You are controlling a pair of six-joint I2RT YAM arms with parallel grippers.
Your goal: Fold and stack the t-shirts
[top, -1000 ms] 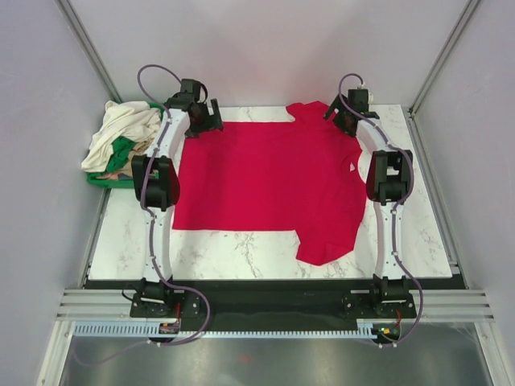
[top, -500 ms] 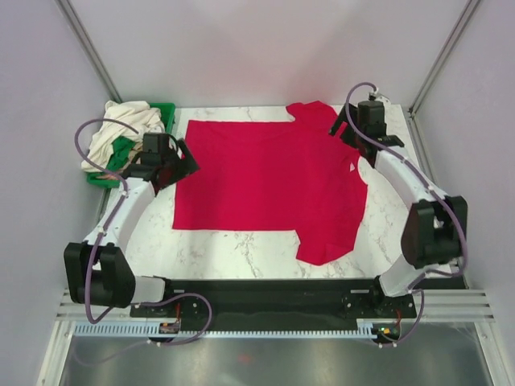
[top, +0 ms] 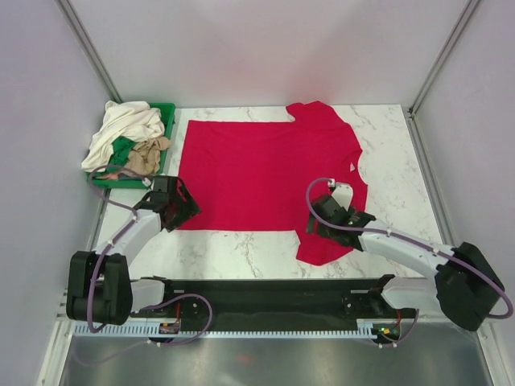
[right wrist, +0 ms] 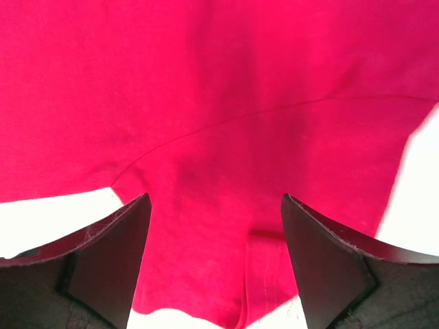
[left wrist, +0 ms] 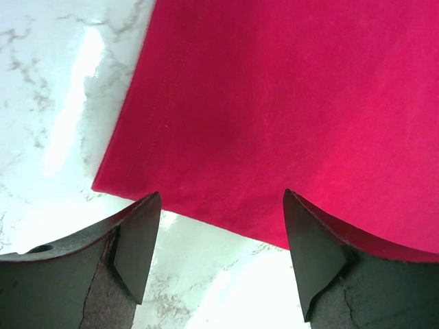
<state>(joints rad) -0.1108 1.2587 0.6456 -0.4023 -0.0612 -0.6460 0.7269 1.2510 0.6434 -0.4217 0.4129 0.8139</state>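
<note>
A large crimson-red t-shirt point(top: 265, 173) lies spread flat on the marble table, hem to the left, neck with a small white tag point(top: 352, 166) to the right. My left gripper point(top: 179, 211) is open just above the shirt's near-left hem corner point(left wrist: 110, 181). My right gripper point(top: 315, 223) is open over the near sleeve point(top: 326, 241), whose folded cuff point(right wrist: 264, 274) shows between the fingers. A cream-white shirt point(top: 121, 129) and a tan-beige shirt point(top: 147, 154) lie heaped at the far left.
A green plastic tray point(top: 166, 114) holds the heaped shirts at the table's far-left corner. Grey enclosure walls stand on both sides. A black rail point(top: 265, 289) runs along the near table edge.
Both arms have swung from the far side of the shirt to its near side. The left gripper came to the near-left hem corner, the right to the near sleeve. The shirt has not moved.
</note>
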